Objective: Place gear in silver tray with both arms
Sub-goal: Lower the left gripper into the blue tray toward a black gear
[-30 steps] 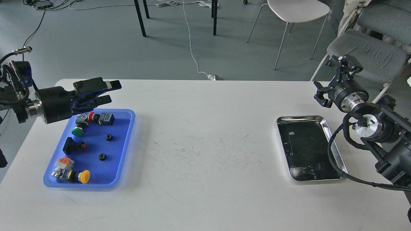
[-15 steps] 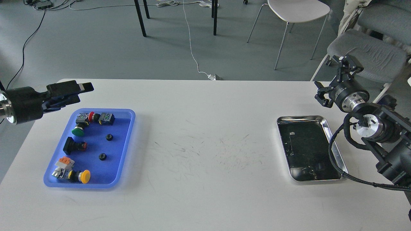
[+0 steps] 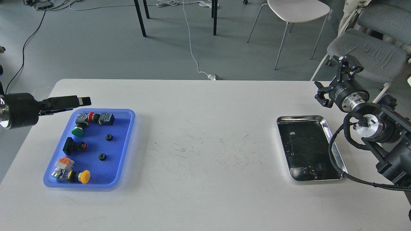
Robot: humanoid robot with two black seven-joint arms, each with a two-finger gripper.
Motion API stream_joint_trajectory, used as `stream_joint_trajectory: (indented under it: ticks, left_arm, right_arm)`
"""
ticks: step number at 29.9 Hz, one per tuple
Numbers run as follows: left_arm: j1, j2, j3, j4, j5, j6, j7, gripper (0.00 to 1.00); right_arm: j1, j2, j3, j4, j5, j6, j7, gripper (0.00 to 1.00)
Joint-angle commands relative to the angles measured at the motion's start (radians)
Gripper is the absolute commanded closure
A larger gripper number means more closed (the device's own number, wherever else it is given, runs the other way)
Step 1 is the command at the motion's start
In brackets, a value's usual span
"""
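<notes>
Two small black gears lie in the blue tray at the table's left. The silver tray sits at the right with nothing on its dark base. My left gripper hovers just over the blue tray's far left corner, well above and left of the gears. It is seen edge-on, so its fingers cannot be told apart. My right gripper hangs open and holding nothing beyond the silver tray's far right corner.
The blue tray also holds a green push button, a red one, a yellow one, a black switch and small connector blocks. Chairs stand beyond the table's right end. A black cable crosses the silver tray's right rim.
My left gripper has pulled back to the left, dropped a little and rolled from a clearly spread pose to an edge-on one. The right arm, trays and gears have not moved.
</notes>
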Motion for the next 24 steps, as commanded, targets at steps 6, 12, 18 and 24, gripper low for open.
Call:
stream_joint_trajectory:
  ticks: [6,12,18,24]
  left_arm:
    - [0.012,-0.028,0.009,-0.013,0.262,0.133,0.0,0.02]
    - [0.012,-0.079,0.027,-0.006,0.37,0.196,0.0,0.02]
    - [0.007,-0.097,0.009,-0.007,0.269,0.234,0.0,0.02]
    - [0.007,-0.096,0.021,-0.015,0.158,0.219,0.0,0.02]
  right_arm:
    - [0.001,-0.01,-0.017,0.003,0.0,0.0,0.0,0.01]
    - [0.001,-0.013,-0.02,0.005,0.0,0.0,0.0,0.01]
    - [0.001,-0.013,-0.02,0.011,0.0,-0.001,0.0,0.01]
    - [0.001,-0.013,-0.021,0.011,-0.002,-0.001,0.0,0.01]
